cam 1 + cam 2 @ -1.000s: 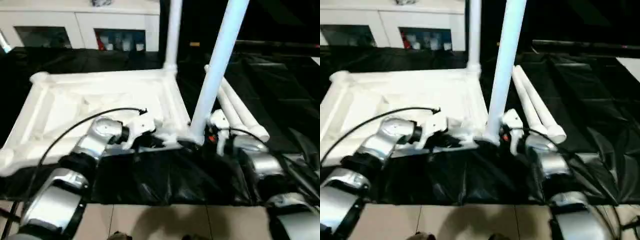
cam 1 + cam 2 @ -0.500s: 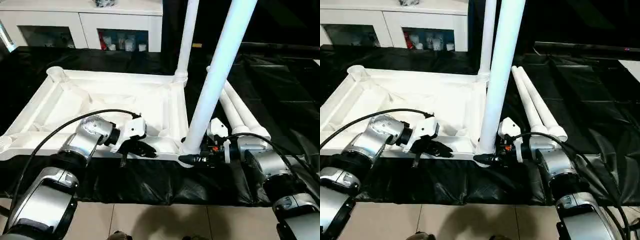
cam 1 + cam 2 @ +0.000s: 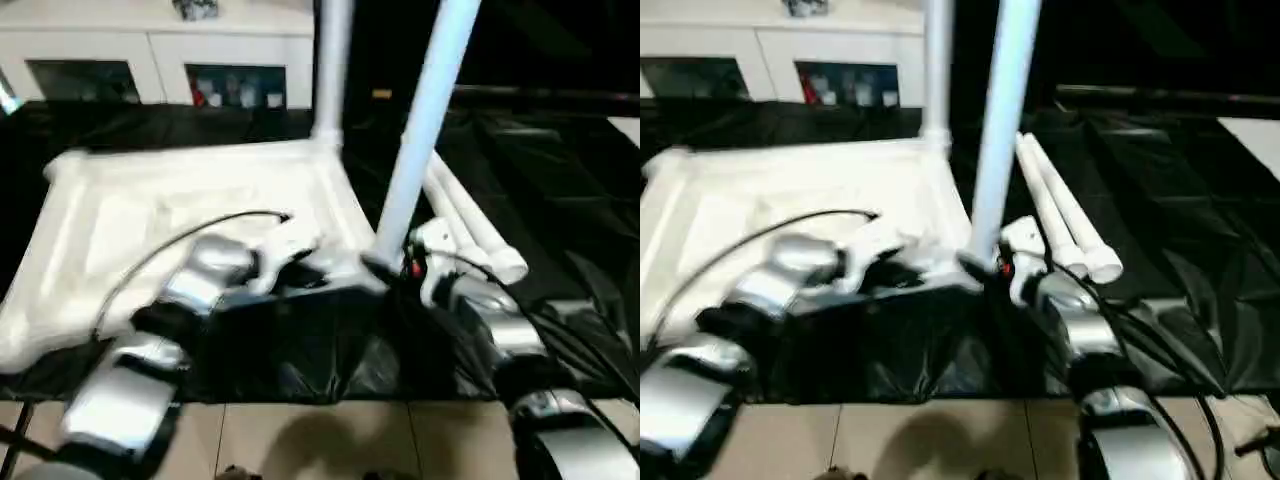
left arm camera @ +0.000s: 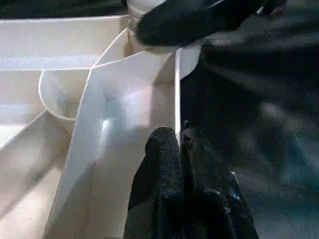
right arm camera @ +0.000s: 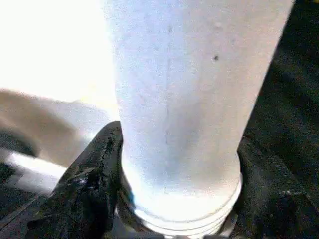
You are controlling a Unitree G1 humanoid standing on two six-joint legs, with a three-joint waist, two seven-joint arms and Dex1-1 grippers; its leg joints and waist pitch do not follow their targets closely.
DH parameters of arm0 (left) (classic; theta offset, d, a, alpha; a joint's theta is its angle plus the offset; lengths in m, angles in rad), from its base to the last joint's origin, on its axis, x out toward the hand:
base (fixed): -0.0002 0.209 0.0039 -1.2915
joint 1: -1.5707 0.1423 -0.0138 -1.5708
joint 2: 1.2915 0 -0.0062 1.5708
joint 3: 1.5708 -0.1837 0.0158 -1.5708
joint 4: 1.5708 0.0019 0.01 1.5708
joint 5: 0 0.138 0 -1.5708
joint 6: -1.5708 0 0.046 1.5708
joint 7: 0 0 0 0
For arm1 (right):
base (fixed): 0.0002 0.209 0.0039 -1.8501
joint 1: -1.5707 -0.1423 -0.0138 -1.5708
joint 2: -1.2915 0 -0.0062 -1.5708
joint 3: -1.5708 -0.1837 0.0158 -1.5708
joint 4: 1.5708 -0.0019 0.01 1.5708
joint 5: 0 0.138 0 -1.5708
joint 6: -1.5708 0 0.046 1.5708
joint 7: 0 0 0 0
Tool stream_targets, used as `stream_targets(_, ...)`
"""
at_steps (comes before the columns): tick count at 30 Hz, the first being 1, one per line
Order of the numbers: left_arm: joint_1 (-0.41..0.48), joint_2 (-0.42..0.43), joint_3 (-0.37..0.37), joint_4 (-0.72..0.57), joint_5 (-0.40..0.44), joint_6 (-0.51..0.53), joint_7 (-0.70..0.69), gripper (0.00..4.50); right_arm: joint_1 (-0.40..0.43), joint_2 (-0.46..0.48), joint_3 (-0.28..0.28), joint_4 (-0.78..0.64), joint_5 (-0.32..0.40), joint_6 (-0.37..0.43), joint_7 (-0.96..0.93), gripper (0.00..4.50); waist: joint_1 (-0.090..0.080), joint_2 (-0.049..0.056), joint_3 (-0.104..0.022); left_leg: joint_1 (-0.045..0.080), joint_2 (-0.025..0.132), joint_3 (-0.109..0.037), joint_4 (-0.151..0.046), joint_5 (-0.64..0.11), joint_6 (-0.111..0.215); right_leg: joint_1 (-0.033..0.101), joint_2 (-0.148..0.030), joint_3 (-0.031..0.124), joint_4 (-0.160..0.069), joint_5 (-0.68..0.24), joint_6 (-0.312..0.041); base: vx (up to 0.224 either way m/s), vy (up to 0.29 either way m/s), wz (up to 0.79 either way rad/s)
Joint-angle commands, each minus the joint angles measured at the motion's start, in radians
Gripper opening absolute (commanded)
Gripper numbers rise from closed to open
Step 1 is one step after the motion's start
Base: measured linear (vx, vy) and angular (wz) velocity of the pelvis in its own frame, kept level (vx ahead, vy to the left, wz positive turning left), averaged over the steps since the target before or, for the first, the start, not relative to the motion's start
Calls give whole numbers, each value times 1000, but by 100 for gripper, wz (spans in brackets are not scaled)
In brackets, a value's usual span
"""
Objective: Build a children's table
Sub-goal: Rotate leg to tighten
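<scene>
The white tabletop point(image 3: 190, 215) lies underside up on black sheeting point(image 3: 560, 170), its ribs facing the camera. One tube leg point(image 3: 330, 70) stands upright in the far corner socket. A second tube leg point(image 3: 425, 110) rises from the near corner socket, tilted a little. The right hand point(image 5: 174, 199) is clamped on the base of this leg, one black finger on each side. The left hand point(image 4: 180, 149) has its fingers pressed together over the tabletop's near rim. Two spare legs point(image 3: 470, 225) lie side by side on the sheeting just beside the tabletop. A white cabinet point(image 3: 160, 50) with glass doors stands behind.
</scene>
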Motion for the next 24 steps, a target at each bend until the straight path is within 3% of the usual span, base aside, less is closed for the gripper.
stream_targets(1, -21, -68, -17, 2, -2, 8, 51, 0, -5, 76, 47, 42, -33, 25, -63, 272, -9, 0, -61, 30, 17, -24, -78, -454, -21, 22, -46, 20, -101, -571, -133, 0, 0, 0)
stream_targets(4, -17, -84, -41, -5, 13, -6, 47, 0, -19, 118, 62, 46, -59, -10, -114, 272, -11, 6, -62, 30, 19, -26, -85, -481, -20, 23, -42, 17, -101, -521, -139, 0, 0, 0)
stream_targets(7, -16, -74, -46, -7, 26, -12, 43, 0, -23, 125, 55, 51, -62, -41, -107, 343, -11, 3, -62, 33, 18, -23, -83, -498, -16, 20, -44, 20, -101, -514, -147, 0, 0, 0)
stream_targets(12, -12, -12, -50, -6, 36, -54, -10, 0, -22, 64, 37, 44, -31, -75, 4, 374, -8, 2, -65, 27, 20, -22, -83, -472, -1, 28, -45, 23, -95, -469, -160, 0, 0, 0)
stream_targets(17, 9, 56, -60, -21, 26, -100, -135, 0, -7, -24, 62, 7, -27, -93, 170, 402, -4, 3, -70, 22, 22, -13, -80, -397, 19, 35, -44, 29, -81, -344, -206, 0, 0, 0)
stream_targets(20, 22, 104, -65, -39, 7, -129, -251, 0, 15, -93, 87, -40, -2, -75, 382, 402, 11, 4, -75, 18, 25, -6, -75, -308, 54, 49, -40, 27, -65, -222, -245, 0, 0, 0)
stream_targets(24, 31, 141, -78, -50, -6, -168, -345, 0, 51, -157, 142, -115, 15, -52, 594, 402, 25, 5, -80, 16, 28, -3, -69, -229, 90, 56, -37, 25, -47, -97, -283, 0, 0, 0)
